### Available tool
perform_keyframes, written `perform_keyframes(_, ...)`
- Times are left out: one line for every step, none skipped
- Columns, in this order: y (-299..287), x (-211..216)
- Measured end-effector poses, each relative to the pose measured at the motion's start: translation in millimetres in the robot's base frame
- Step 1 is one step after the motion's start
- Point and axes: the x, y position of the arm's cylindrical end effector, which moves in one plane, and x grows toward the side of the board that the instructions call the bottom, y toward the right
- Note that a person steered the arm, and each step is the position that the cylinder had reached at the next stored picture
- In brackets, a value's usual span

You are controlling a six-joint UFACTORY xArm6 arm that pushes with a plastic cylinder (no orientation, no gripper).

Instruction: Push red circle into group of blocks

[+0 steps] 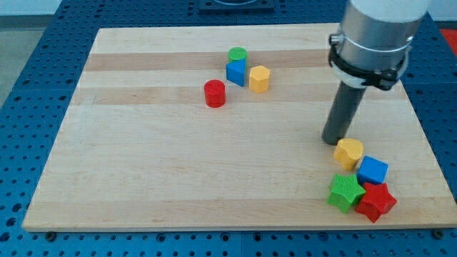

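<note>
The red circle stands on the wooden board left of centre near the view's top. Just to its upper right stand a green circle, a blue block and a yellow hexagon, close together. My tip rests on the board far to the right of the red circle. It is just above and left of a yellow block. Below that sit a blue cube, a green star and a red star, clustered at the bottom right.
The arm's grey body hangs over the board's upper right. A blue perforated table surrounds the board on all sides.
</note>
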Motion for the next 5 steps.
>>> perform_keyframes(-2, 13)
perform_keyframes(16, 25)
perform_keyframes(34, 26)
perform_keyframes(24, 22)
perform_keyframes(-25, -7)
